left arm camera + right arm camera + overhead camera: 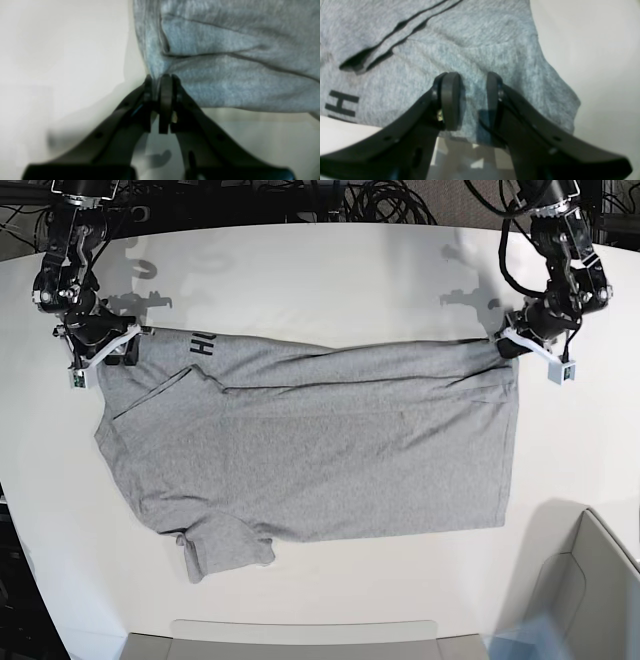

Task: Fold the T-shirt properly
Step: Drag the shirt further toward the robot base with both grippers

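The heather light-grey T-shirt [320,450] lies spread across the white table [330,270], its far part folded over so that black lettering [203,346] shows near the far left. My left gripper [507,346] is shut on the shirt's far right corner. The left wrist view shows its tips [160,83] pinching a bunched edge of the fabric [237,75]. My right gripper [122,352] is at the shirt's far left corner. In the right wrist view it [471,96] is part shut, its pads [450,100] closed on a thick fold of the fabric [475,45] near the black letter H [341,106].
A grey bin [600,580] stands at the front right corner. A grey tray edge [300,638] runs along the front. Cables [380,200] lie behind the table's far edge. One sleeve [225,545] is crumpled at the shirt's front left.
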### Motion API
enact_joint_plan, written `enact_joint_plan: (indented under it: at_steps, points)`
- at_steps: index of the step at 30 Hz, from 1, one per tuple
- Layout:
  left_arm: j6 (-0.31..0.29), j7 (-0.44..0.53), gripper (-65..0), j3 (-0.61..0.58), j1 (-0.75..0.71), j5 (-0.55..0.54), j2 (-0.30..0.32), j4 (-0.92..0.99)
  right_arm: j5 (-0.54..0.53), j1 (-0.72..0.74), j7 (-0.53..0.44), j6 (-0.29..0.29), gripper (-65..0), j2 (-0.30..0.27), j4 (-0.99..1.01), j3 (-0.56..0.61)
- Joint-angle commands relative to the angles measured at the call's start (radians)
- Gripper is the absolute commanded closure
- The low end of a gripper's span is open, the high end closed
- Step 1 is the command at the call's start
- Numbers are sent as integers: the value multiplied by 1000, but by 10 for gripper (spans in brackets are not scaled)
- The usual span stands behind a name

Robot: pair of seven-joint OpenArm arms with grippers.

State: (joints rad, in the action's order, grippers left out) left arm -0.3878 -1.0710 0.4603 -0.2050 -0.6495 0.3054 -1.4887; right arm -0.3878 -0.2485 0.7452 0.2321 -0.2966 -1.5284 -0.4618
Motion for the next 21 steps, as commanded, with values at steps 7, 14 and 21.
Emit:
enact_joint_plan:
  at_steps: [7,14,21]
  points:
    - [14,-39,0,53,-144,44,22,-122,3,-134,20,3,-182,15,-123,-4]
    - [14,-30,0,55,-244,44,47,-123,0,-260,20,3,-182,27,-182,-5]
    - [14,-30,0,55,-307,44,81,-125,2,-354,20,3,-182,66,-271,-5]
